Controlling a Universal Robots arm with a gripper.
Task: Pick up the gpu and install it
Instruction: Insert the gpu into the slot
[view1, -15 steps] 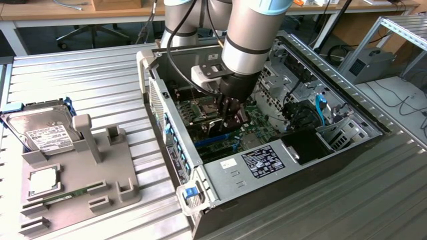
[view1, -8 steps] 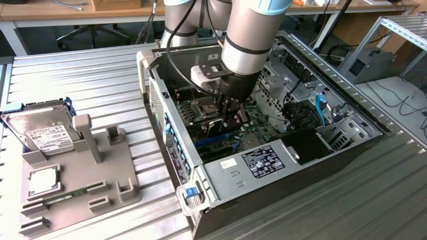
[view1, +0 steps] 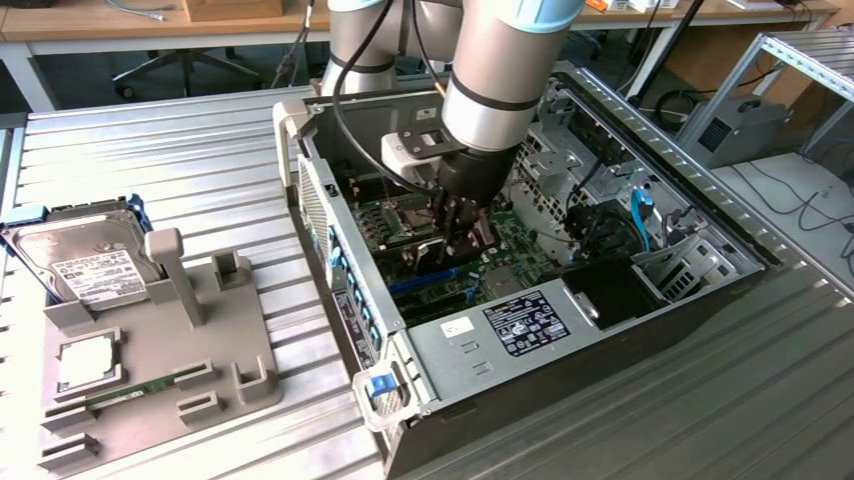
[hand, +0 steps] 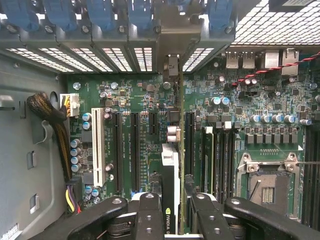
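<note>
Gpu held edge-on between the fingers, standing upright over the motherboard, lower centre of the wrist frame; white cooler edge and a green logo strip facing the camera. Lined up along an expansion slot, its far end reaching the slotted rear wall. Hard to tell whether seated in the slot or just above it.

Gripper clamped narrowly on the gpu, black fingers either side. In the exterior view, gripper sunk into the open case at frame centre, arm coming down from the top.

Beside the gpu: white slot, black slots, a bare CPU socket at lower right of the wrist frame, a braided cable at left.

Outside the case, lower left of the exterior frame: grey fixture on the ribbed table, with a hard drive, a memory stick and a CPU
</note>
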